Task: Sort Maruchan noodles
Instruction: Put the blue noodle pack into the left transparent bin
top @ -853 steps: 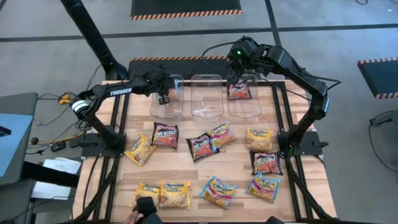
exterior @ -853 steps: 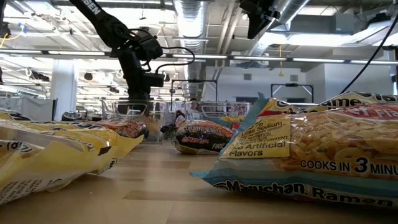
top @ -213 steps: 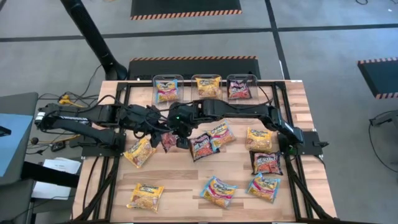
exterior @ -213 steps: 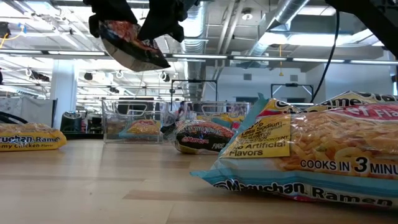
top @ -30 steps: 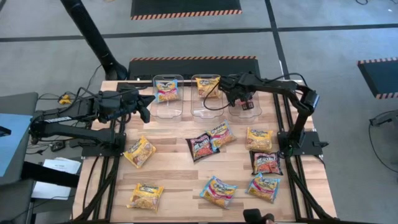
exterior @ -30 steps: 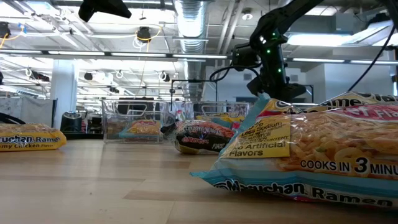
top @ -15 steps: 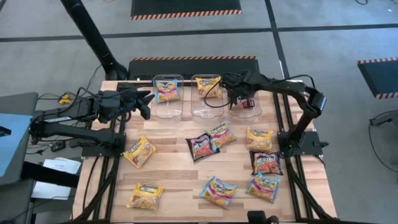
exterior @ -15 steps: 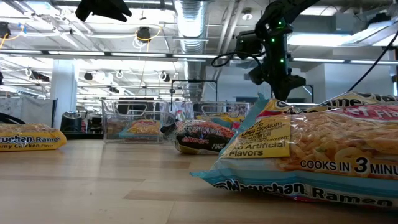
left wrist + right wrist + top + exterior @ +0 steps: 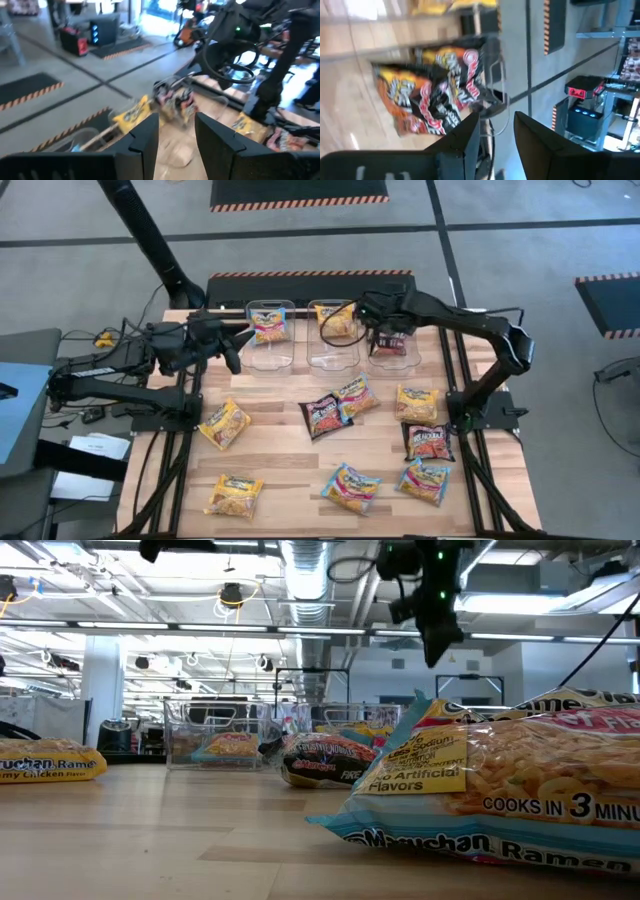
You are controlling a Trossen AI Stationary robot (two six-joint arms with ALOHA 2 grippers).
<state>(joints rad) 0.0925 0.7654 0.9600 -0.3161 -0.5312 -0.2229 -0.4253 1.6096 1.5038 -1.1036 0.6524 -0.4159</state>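
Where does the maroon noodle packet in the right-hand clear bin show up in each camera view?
High view: maroon packet in the right bin, under the right end effector.
Low view: cannot tell it apart among the bins.
Left wrist view: blurred, beyond the fingers.
Right wrist view: left of centre, beyond the fingers.
Shared landmark: the yellow packet in the middle bin.
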